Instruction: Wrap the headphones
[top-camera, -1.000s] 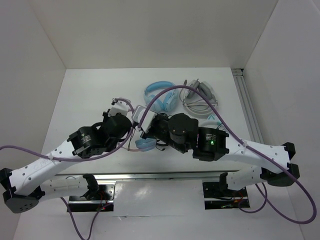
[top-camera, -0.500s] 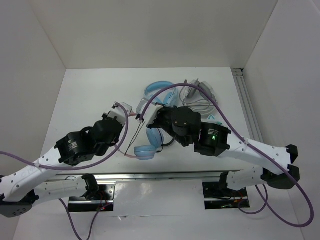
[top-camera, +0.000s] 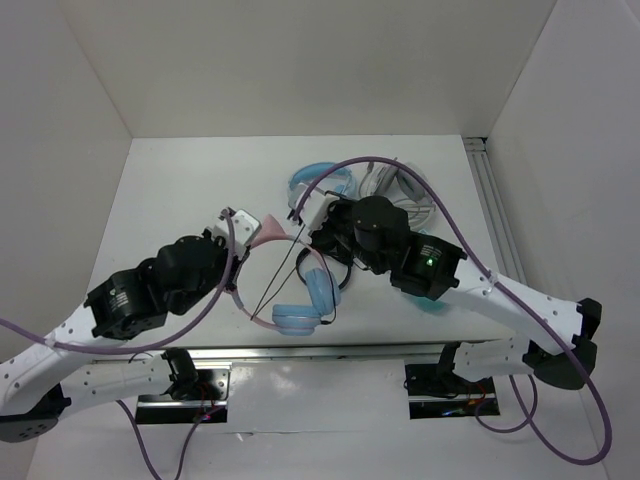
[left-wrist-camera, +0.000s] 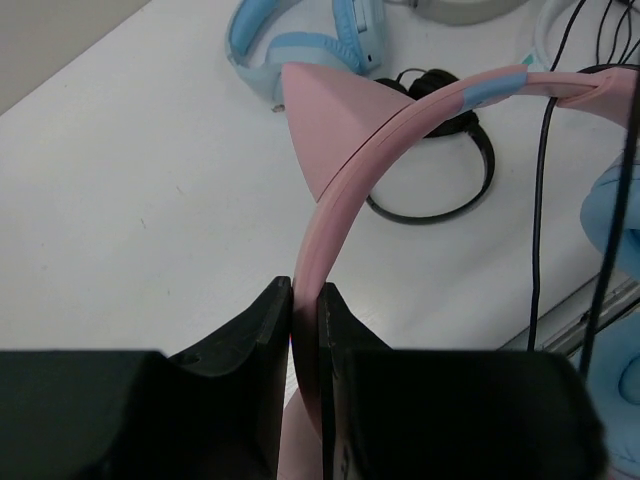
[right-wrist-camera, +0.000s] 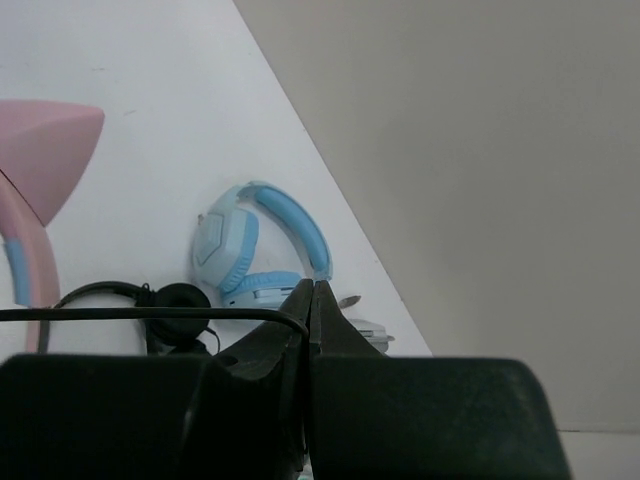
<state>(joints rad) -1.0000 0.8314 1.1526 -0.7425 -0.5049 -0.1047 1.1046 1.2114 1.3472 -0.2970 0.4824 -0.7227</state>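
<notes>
The headphones hang between my two grippers above the table. Their pink headband (top-camera: 262, 235) with a cat ear (left-wrist-camera: 335, 125) is clamped in my left gripper (top-camera: 240, 222), whose fingertips (left-wrist-camera: 305, 292) are shut on the band's lower part. The two light blue ear cups (top-camera: 318, 287) hang near the front edge. The thin black cable (top-camera: 283, 272) runs taut up to my right gripper (top-camera: 300, 214). In the right wrist view the cable (right-wrist-camera: 150, 314) ends in that gripper's closed jaws (right-wrist-camera: 311, 292).
An all-light-blue pair (top-camera: 320, 180) lies at the back centre and also shows in the right wrist view (right-wrist-camera: 262, 250). A small black pair (left-wrist-camera: 432, 190) lies beside it. A white-grey pair (top-camera: 400, 195) and a teal pair (top-camera: 430, 303), half under my right arm, sit to the right.
My right gripper has moved toward the back with the cable, pulling it taut. The headband has come up into view in my left gripper, and the ear cups have swung toward the front edge.
</notes>
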